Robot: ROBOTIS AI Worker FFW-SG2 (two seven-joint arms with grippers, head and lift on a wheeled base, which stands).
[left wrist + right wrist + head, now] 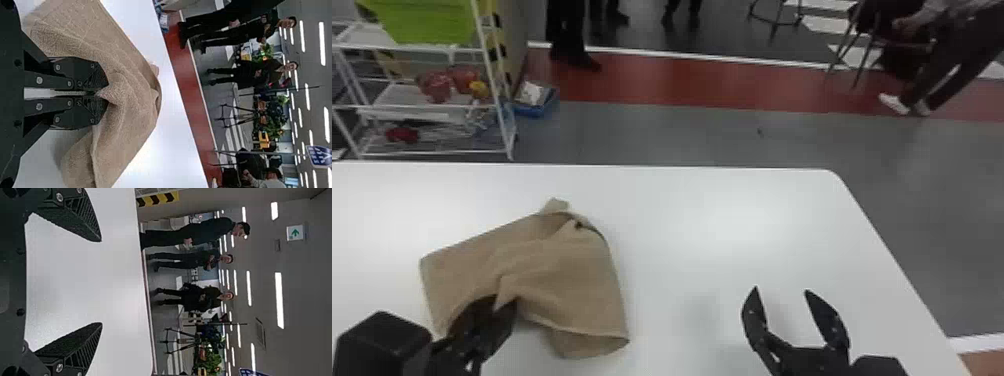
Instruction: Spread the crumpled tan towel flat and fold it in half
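Nearest me, my left gripper (102,94) has its fingers pressed together on a small peak at the near side of the tan towel (557,270); I judge that pinch gives me purchase to draw the folds out. My right gripper (781,289) stands wide open and empty, well apart from the cloth, presumably free to take another corner. The towel lies crumpled on the left part of the smooth white table (722,225), a small tip pointing to the far edge. Past that edge are a white rack (494,90), grey floor (707,132) and a red band (682,82).
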